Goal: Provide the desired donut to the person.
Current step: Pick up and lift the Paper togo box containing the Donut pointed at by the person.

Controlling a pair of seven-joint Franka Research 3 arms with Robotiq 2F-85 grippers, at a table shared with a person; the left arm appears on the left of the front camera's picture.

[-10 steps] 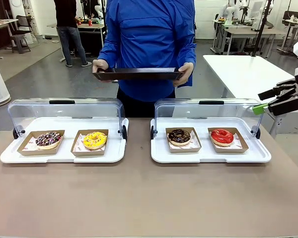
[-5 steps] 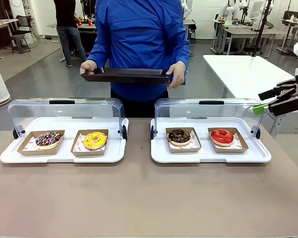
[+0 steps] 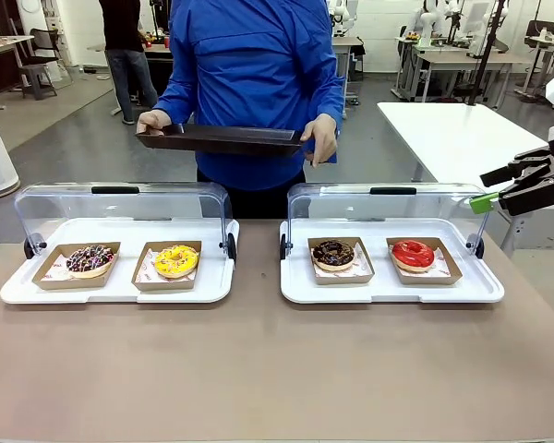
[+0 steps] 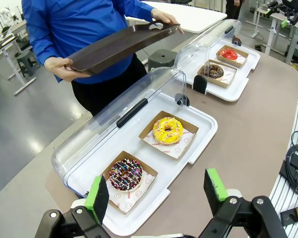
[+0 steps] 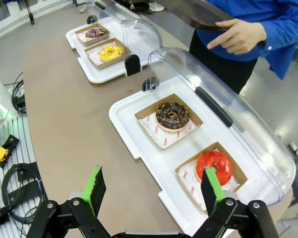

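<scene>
Left tray (image 3: 18,293): sprinkled donut (image 3: 90,259), yellow donut (image 3: 175,260), right tray (image 3: 485,293): chocolate donut (image 3: 333,254), red donut (image 3: 413,253), left tool (image 4: 156,191), right tool (image 5: 153,191) apart

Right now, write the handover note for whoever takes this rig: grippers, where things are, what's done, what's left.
The left gripper is open and empty, hovering before the left case.
The right gripper is open and empty, raised near the right case.
The person stands at the far side holding a dark tray; one hand has a finger out, target unclear.
Both lids are open. Left case: sprinkled donut, yellow donut. Right case: chocolate donut, red donut.
Done: nothing picked.
Left: learn the choice, grasp that donut, deliver it to the person.
</scene>
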